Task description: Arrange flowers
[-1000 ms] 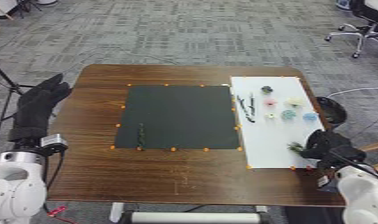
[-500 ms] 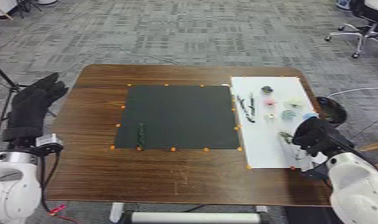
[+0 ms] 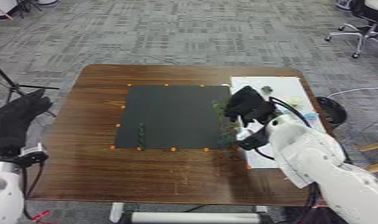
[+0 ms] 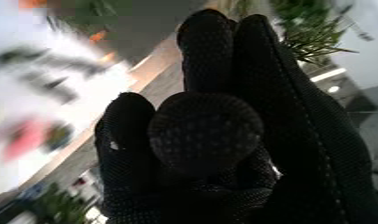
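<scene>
Greenery (image 4: 312,36) is pinched in my R hand (image 3: 248,106), fingers mostly closed, & it's just come across to the dark mat's (image 3: 172,115) R edge, so prob. placing next. Half a sec ago both were back over the white sheet (image 3: 243,82). Laid stem (image 3: 141,136) is left of that hand, unmoved; L hand (image 3: 15,117), open & empty, drifted outward a bit.
</scene>
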Controlling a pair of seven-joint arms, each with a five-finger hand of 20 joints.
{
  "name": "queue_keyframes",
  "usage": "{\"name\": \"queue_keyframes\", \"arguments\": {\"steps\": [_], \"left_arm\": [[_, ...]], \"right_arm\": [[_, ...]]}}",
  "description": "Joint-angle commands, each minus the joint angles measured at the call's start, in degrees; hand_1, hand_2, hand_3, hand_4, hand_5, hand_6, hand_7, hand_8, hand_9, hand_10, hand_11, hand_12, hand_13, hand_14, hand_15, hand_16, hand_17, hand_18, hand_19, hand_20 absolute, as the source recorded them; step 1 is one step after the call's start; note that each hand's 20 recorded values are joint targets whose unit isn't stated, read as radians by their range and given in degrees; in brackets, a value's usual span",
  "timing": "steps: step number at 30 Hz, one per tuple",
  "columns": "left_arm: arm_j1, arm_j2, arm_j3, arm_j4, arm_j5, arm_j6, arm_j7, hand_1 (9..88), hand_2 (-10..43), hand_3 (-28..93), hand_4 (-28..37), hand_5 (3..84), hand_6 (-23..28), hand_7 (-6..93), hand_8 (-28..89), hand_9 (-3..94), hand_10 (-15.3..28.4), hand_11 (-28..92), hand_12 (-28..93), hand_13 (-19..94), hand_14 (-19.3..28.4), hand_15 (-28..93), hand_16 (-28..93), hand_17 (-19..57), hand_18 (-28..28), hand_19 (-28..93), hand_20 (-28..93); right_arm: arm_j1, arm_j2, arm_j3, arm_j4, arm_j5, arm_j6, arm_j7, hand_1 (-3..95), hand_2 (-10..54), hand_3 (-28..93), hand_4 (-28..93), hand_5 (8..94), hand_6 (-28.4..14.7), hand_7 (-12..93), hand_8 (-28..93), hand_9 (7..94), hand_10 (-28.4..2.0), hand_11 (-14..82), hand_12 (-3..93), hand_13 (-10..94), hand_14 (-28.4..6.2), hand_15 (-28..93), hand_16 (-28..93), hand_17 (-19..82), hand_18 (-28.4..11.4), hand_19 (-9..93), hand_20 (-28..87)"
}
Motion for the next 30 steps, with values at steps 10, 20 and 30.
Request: {"name": "queue_keyframes", "arguments": {"steps": [10, 20, 30], "left_arm": [[-1.0, -0.31, 2.18, 0.36, 0.83, -1.66, -0.9, 16.8, 3.1, 74, -28.3, 43.5, 1.9, 10.9, -7, 44.4, 13.1, 16, 11, 38, 16.1, 15, 1, 2.8, 11.6, 6, 15], [-2.1, 0.01, 2.83, 0.48, 0.8, -3.29, -1.02, 16.9, 2.7, 74, -28.3, 43.3, 2.0, 10.5, -7, 44.3, 13.2, 16, 12, 38, 16.1, 15, 1, 2.8, 11.6, 5, 15], [-3.0, 0.17, 3.61, 0.77, 0.92, -4.36, -1.13, 16.7, 2.3, 74, -28.3, 43.1, 2.1, 10.1, -7, 44.2, 13.1, 16, 12, 38, 16.0, 15, 2, 2.5, 11.8, 6, 15]], "right_arm": [[11.0, -16.4, -15.8, 13.1, -11.6, 5.1, 1.9, 64.1, -9.5, 53, -12, 75.4, -3.9, 29, 14, 93.7, -10.9, 17.8, 24.2, 94, -0.5, 57, 24, 67, -10.3, 93, 39], [8.1, -17.9, -17.4, 14.9, -12.6, 4.3, 3.7, 64.2, -9.5, 53, -12, 75.6, -4.0, 29, 13, 93.7, -10.9, 16.8, 23.3, 94, -0.9, 57, 23, 67, -10.2, 93, 38], [8.3, -18.7, -19.1, 15.4, -13.0, 4.2, 3.8, 64.0, -9.5, 52, -12, 75.6, -3.9, 29, 13, 93.7, -10.6, 15.9, 22.7, 94, -1.1, 56, 23, 67, -10.0, 92, 37]]}}
